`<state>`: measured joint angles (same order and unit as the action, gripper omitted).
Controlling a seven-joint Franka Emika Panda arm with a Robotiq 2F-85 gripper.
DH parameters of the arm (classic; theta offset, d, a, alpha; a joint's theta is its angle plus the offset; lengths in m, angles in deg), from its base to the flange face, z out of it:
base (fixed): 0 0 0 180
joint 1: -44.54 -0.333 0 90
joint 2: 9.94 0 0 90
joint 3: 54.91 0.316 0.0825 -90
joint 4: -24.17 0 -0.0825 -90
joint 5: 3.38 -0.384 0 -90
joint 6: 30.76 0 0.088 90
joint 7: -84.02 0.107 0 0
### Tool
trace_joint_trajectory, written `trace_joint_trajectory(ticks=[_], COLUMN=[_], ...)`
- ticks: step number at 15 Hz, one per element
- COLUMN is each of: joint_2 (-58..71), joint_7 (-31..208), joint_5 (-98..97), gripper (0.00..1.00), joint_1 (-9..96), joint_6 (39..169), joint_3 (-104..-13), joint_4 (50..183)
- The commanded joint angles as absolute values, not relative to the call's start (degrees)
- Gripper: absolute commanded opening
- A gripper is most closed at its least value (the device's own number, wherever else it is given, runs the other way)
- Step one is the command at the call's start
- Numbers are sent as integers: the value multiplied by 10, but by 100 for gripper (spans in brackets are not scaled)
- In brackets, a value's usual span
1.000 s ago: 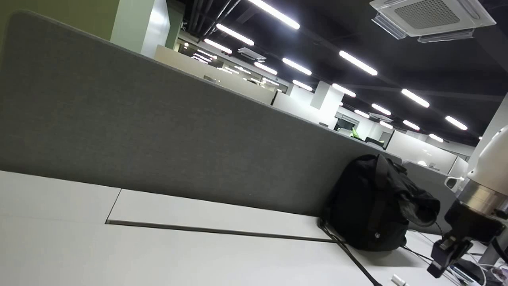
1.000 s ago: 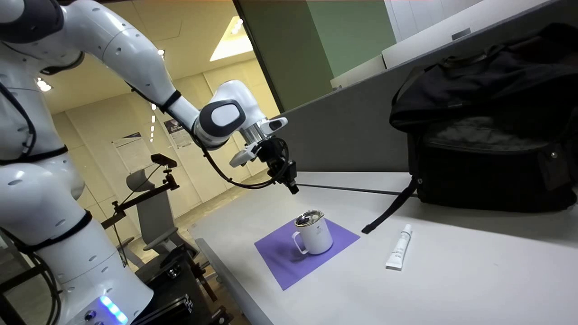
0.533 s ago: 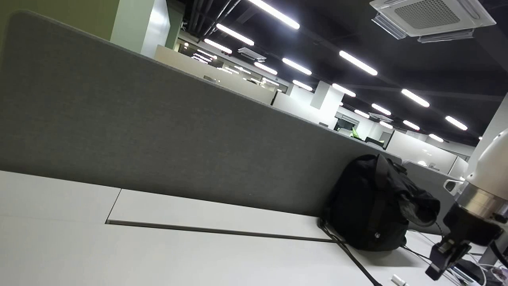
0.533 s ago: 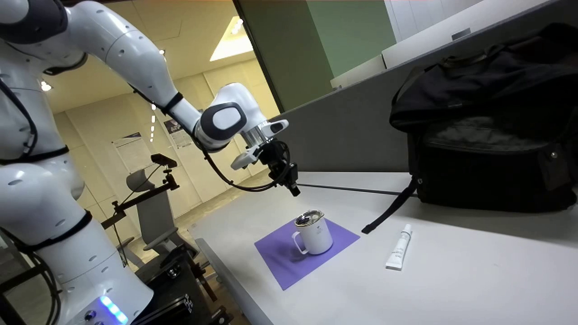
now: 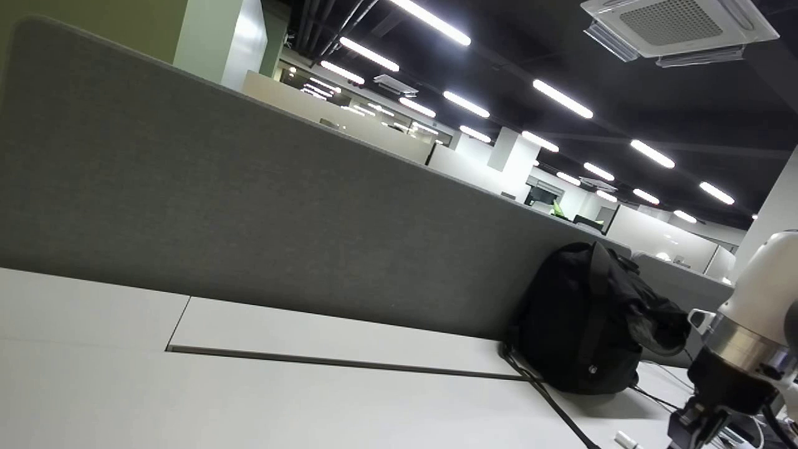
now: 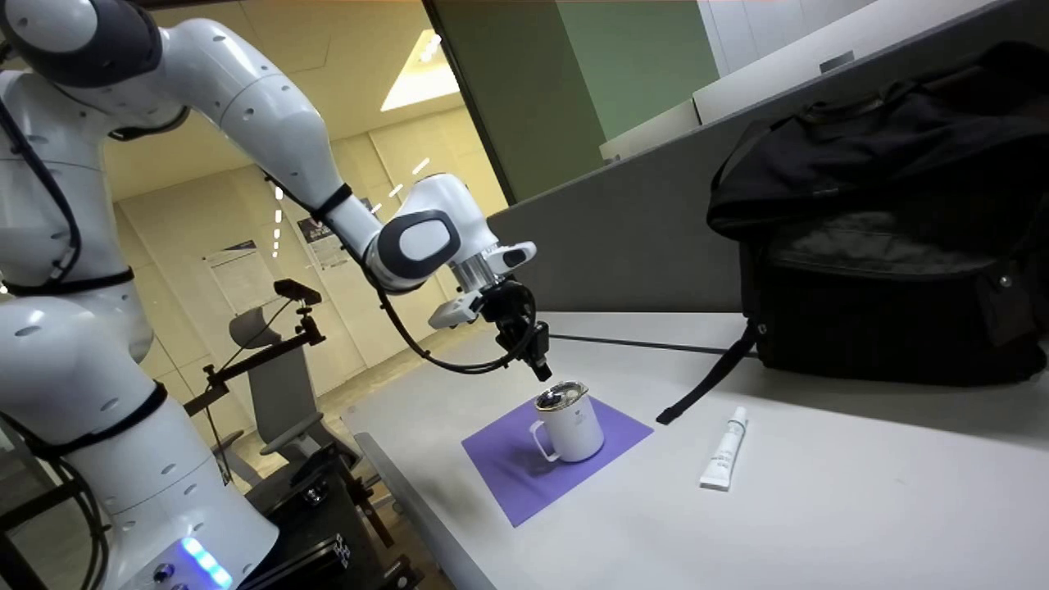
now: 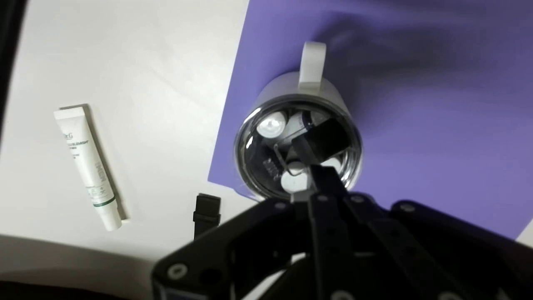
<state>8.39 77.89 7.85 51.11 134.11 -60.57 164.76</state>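
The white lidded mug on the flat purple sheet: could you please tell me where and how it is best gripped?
Probably by its slim white loop handle, coming from above, with the shut black fingers first opened to straddle it. The white lidded mug stands upright on the flat purple sheet, and the handle juts out on the side away from the black strap.

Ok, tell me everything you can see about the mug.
The mug is white and smooth, perhaps coated metal, with faint print on its side, one loop handle and a glossy see-through lid in place. It stands upright on the purple sheet. Pale round shapes show at the lid in the wrist view, but whether they are contents or reflections is unclear. The shut gripper hangs close above it, with a gap showing in an exterior view.
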Motion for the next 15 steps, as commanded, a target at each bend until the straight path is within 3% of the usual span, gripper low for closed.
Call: trace_joint_trajectory(ticks=[1, 15], joint_2=[101, 149], joint_7=[779, 792], joint_5=[73, 87], gripper=[0, 0], joint_1=[505, 481], joint_6=[1333, 1342], joint_3=[-615, -632], joint_4=[1630, 1610])
